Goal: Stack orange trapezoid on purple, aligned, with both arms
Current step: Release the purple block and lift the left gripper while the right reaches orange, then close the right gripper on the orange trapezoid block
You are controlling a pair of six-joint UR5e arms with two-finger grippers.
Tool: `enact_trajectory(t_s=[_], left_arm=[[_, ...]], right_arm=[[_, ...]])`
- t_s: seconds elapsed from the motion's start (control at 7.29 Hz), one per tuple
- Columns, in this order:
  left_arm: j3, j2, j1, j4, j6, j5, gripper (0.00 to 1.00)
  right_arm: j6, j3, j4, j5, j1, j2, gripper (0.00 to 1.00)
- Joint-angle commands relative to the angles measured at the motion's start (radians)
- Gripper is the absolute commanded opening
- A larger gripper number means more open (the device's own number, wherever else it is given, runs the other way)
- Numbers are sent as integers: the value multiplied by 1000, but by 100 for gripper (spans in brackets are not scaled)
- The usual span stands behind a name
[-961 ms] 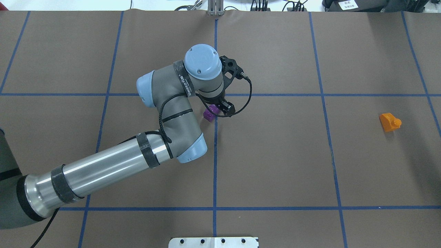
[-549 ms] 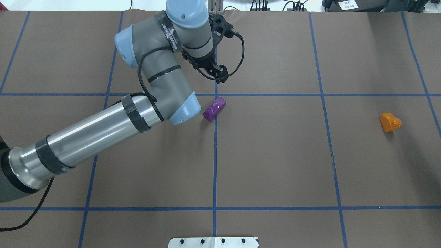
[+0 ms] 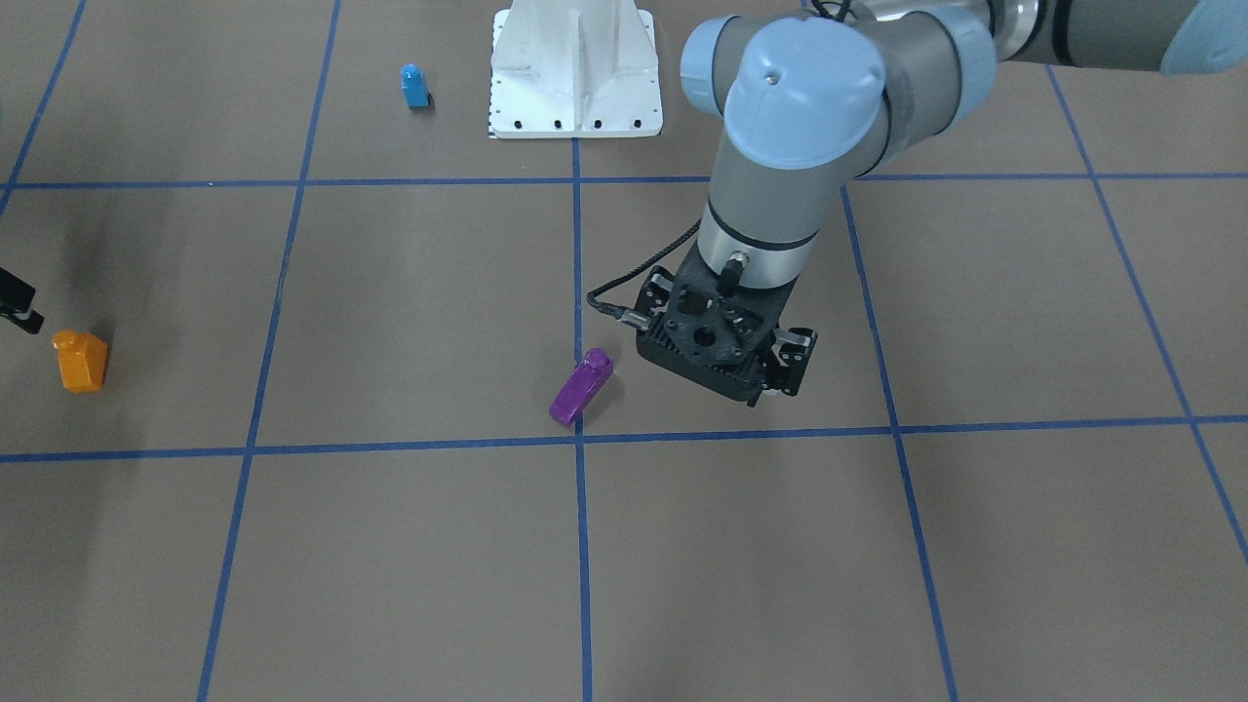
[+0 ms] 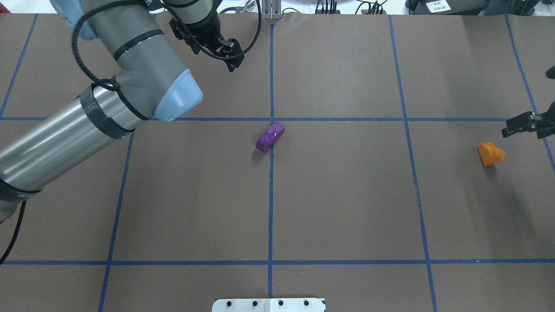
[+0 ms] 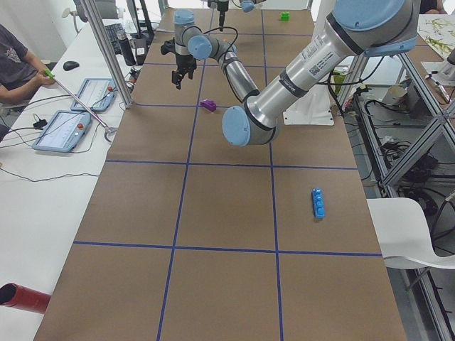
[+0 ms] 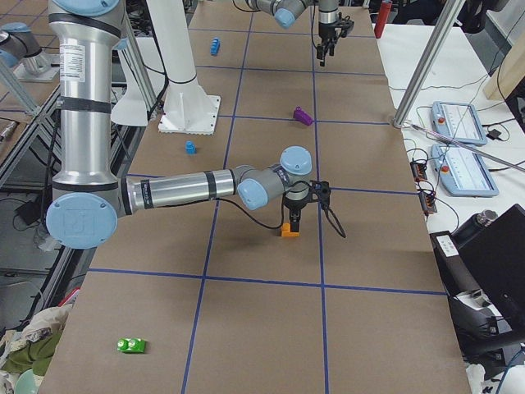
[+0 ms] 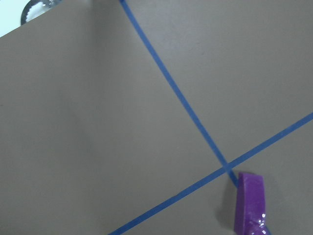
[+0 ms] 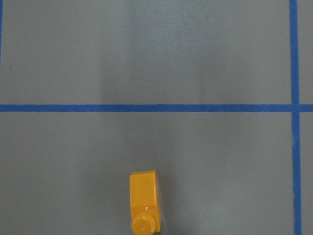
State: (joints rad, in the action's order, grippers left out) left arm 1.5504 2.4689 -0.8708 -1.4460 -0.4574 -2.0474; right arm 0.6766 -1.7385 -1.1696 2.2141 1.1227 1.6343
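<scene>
The purple block (image 4: 270, 137) lies on its side at the table's centre cross of blue tape; it also shows in the front view (image 3: 581, 387) and at the bottom of the left wrist view (image 7: 249, 203). My left gripper (image 4: 232, 54) is open and empty, raised far back and left of it (image 3: 770, 375). The orange trapezoid (image 4: 491, 153) lies on its side at the right (image 3: 80, 360), low in the right wrist view (image 8: 144, 203). My right gripper (image 6: 293, 215) hovers just above it, apart from it; one finger (image 4: 524, 123) shows, and the jaws look open.
A small blue block (image 3: 414, 86) stands by the white robot base (image 3: 575, 73). A long blue brick (image 5: 318, 203) lies on the robot's left side and a green block (image 6: 131, 345) at the right end. An operator and tablets (image 5: 60, 131) are across the table.
My left gripper let go of the purple block, rose and swung back and left. The purple block stays lying on the tape line. My right gripper came into view beside the orange trapezoid.
</scene>
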Motion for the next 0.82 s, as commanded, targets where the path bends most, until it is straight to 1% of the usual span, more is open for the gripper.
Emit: enact_trajectory(t_s=[0.0,0.14,0.41,0.69], left_arm=[[45,-41,-11,6,-1,0,100],[46,-44,-11,6,-1,0,100],[46,-44,-11,6,-1,0,100],[46,-45,-11,6,-1,1,100]], right_arm=[[41,23,31,-76,-99,6,100],[40,31,30,-76,-104,5,100],[29,98,30,-71,-107,-43,100],[-20,126,30,-71,-109,-45,100]])
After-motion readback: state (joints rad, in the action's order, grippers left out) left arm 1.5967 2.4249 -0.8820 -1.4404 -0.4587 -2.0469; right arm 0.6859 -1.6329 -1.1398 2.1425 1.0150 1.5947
